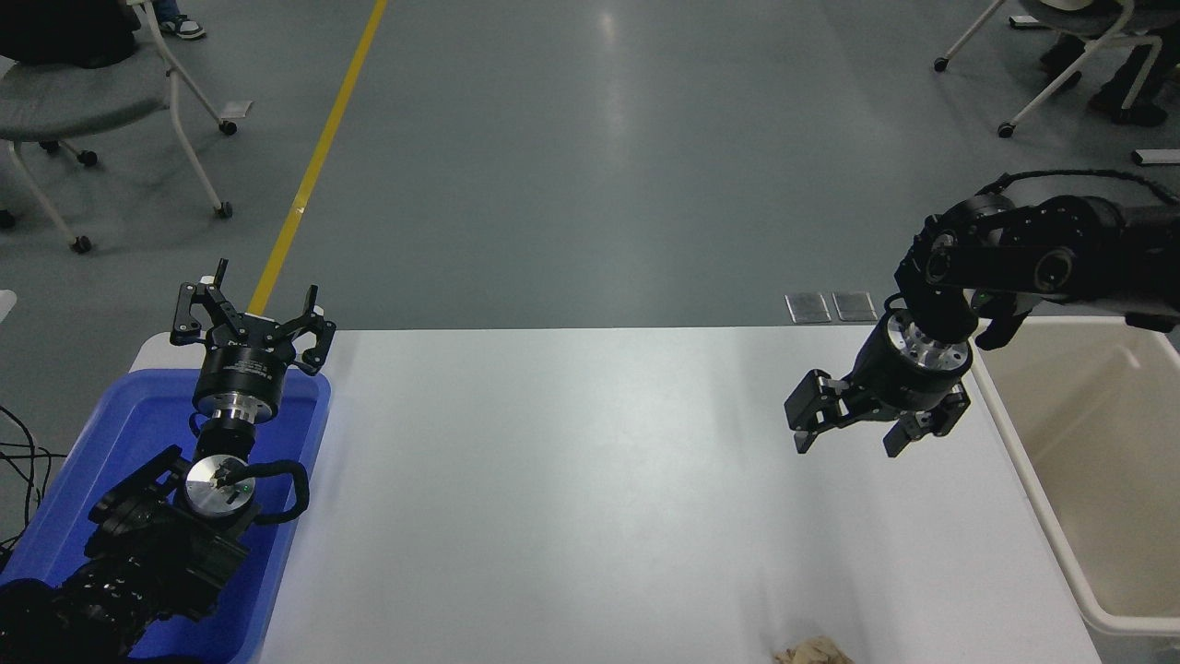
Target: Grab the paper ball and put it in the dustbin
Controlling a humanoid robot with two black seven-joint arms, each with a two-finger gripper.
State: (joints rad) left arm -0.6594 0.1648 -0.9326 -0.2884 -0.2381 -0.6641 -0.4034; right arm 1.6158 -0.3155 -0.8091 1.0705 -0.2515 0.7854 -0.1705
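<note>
The tan paper ball (813, 652) lies at the table's near edge, partly cut off by the picture's bottom. The cream dustbin (1023, 461) stands at the table's right end and looks empty. My right gripper (848, 444) is open and empty, hanging above the table just left of the dustbin, well beyond the paper ball. My left gripper (249, 318) is open and parked over the far end of the blue tray at the lower left.
A bright blue tray (92, 461) sits at the table's left end under my left arm. The white table (572, 480) spans the middle. Chairs stand on the grey floor at the top left and top right.
</note>
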